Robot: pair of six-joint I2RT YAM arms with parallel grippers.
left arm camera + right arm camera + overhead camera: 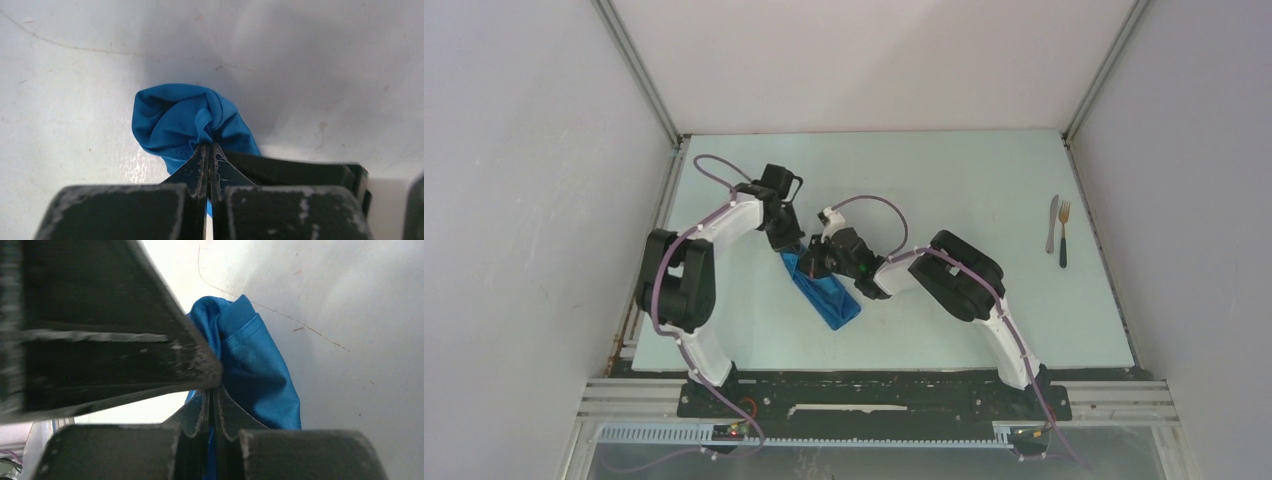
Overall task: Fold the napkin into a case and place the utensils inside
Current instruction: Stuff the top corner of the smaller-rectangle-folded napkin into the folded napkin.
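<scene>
**Hands.** The left hand [210, 148] was fully closed. Its two dark fingers met tip to tip, with a bunched fold of the napkin [180, 119] pinched between them, and a sliver of blue showed low in the seam between the fingers. The right hand [214, 391] was closed almost as tightly on the same cloth, with a thin line of blue visible in the narrow slot between its fingers. In the top view the two hands were just beside each other, both gripping the far-left end of the napkin.

**Materials and shapes.**
- The napkin was a plain bright blue fabric, soft and finely woven, with a stitched hem along one edge.
- Seen from above, it formed a narrow elongated strip, folded lengthwise. It lay diagonally on the counter [944, 180], running from the hands toward the near right.
- At the gripped end the cloth gathered into rounded puckers.
- The finger pads were black, scuffed and edged with pale wear marks.
- The counter surface was pale, smooth and lightly scratched.

**Positions.** The gripped end of the napkin sat directly beyond each hand's fingertips, and the rest lay flat on the counter. A silvery knife [1052, 222] and a dark-handled fork [1063, 235] lay side by side near the right edge of the counter, well apart from both hands and the napkin.
</scene>
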